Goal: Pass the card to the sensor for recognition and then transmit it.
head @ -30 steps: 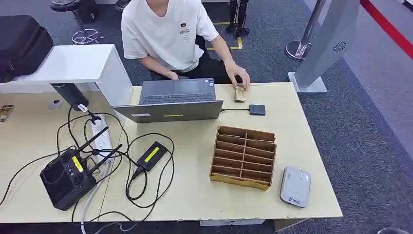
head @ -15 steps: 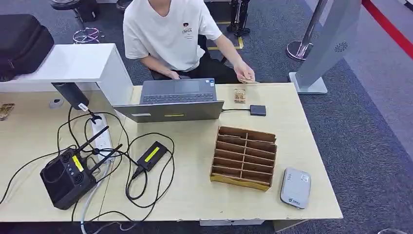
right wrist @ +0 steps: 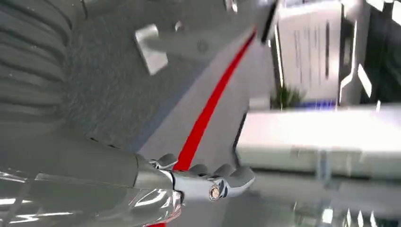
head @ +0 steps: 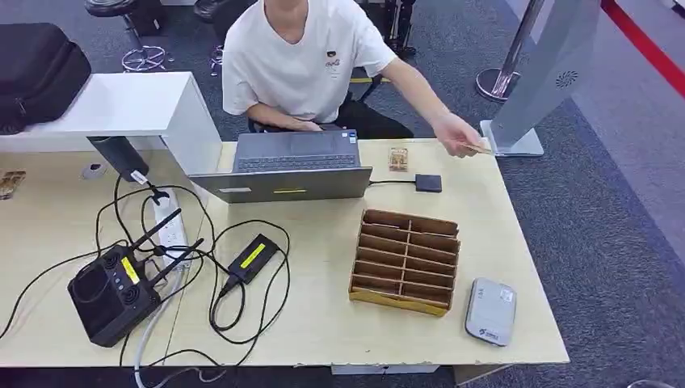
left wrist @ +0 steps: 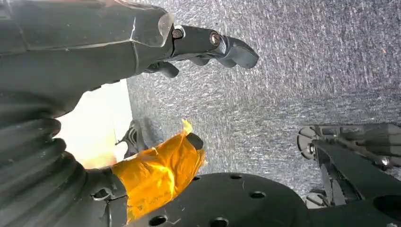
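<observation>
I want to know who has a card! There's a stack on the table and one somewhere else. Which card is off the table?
The card held in the person's hand, stretched past the table's far right edge. The card stack lies flat beside the laptop.

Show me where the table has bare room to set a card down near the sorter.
Bare wood lies between the laptop and the wooden sorter, and along the near edge of the table left of the sorter. The left end is crowded with cables, the black radio unit and power strip.

On the bench [head: 323,323]: one laptop [head: 291,166], one wooden divider box [head: 405,260], one grey sensor [head: 489,310], one black radio unit [head: 111,295], one power strip [head: 168,230]. One person [head: 311,61] holds one card [head: 478,149].
</observation>
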Robot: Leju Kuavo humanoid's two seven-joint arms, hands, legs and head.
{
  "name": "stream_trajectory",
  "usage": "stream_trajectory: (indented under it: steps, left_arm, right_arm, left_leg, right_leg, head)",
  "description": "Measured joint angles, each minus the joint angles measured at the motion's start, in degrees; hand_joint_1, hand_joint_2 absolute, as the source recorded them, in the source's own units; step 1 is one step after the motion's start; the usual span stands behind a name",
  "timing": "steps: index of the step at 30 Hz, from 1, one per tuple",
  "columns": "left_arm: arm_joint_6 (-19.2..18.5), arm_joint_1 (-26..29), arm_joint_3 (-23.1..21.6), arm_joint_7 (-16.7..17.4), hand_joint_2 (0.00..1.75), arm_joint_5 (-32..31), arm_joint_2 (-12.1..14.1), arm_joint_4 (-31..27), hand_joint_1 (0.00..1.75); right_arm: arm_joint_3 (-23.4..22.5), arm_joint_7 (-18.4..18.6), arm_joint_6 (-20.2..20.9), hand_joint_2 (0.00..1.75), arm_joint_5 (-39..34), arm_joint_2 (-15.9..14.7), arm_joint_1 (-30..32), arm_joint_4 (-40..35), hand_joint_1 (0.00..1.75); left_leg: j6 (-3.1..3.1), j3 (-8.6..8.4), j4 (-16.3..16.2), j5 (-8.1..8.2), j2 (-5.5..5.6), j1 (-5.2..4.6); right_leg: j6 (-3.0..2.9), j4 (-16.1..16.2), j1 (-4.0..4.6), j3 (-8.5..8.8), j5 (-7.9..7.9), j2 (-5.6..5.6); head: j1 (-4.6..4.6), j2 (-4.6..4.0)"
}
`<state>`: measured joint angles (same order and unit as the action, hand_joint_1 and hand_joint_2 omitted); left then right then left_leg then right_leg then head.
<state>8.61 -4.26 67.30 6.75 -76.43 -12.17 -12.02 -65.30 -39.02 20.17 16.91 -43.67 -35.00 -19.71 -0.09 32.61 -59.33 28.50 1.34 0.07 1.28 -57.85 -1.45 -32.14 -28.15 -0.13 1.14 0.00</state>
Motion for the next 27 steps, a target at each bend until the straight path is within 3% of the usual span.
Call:
stream_trajectory:
  steps: [4, 9, 12, 18, 23, 27]
  left_arm:
    - [0.07, 0.01, 0.0, -0.24, 1.75, -0.09, 0.02, 0.02, 0.0]
    - [0.2, -0.03, -0.07, -0.33, 1.75, -0.83, 0.02, 0.02, 0.0]
    - [0.35, -0.08, -0.46, -0.46, 1.75, -1.27, 0.0, 0.02, 0.0]
    - [0.26, -0.12, -1.46, -2.6, 1.75, -2.71, -0.15, 0.04, 0.0]
    - [-2.93, -0.15, -2.16, -2.97, 1.75, -2.29, -0.17, 0.09, 0.0]
    - [-3.37, -0.13, -2.19, -2.65, 1.75, -2.16, -0.17, 0.07, 0.0]
  right_arm:
    - [6.34, -0.91, -2.32, 1.75, 0.64, 2.41, 0.85, -4.45, 0.0]
    - [19.28, -1.05, -14.43, 1.75, 3.68, 6.78, 4.61, -13.65, 0.0]
    - [27.08, -1.05, -18.73, 1.75, 5.56, 9.25, 5.73, -17.56, 0.0]
    - [39.15, 1.27, -20.41, 1.75, 8.63, 15.41, 7.9, -26.51, 0.0]
    - [48.43, 7.94, -22.34, 1.75, 11.2, 20.22, 10.09, -36.45, 0.0]
    - [54.25, 10.17, -23.51, 1.75, 10.76, 22.03, 10.94, -41.74, 0.0]
  left_leg:
    - [0.01, 0.01, 0.0, -0.04, 0.04, 0.0]
    - [0.01, 0.01, 0.01, -0.03, -0.06, 0.0]
    - [0.01, -0.05, 0.01, -0.03, -0.2, 0.02]
    - [-0.07, -0.06, 0.01, -0.09, -0.18, 0.03]
    - [-0.07, -0.05, 0.01, -0.09, -0.19, 0.04]
    - [-0.08, 0.0, 0.01, -0.1, -0.06, 0.04]
  right_leg:
    - [0.0, 0.0, 0.02, 0.0, 0.0, -0.07]
    - [0.0, -0.02, 0.01, -0.03, 0.0, 0.07]
    - [-0.01, -0.02, 0.03, -0.04, 0.01, 0.22]
    - [-0.03, -0.06, 0.05, -0.04, 0.03, 0.2]
    - [-0.03, -0.1, 0.05, -0.08, 0.03, 0.22]
    - [-0.03, -0.09, 0.05, -0.12, 0.02, 0.09]
  head:
    - [-0.02, 0.0]
    - [0.0, 0.0]
    - [0.0, 0.0]
    - [0.0, 0.0]
    - [-0.02, 0.0]
    - [-0.02, 0.0]
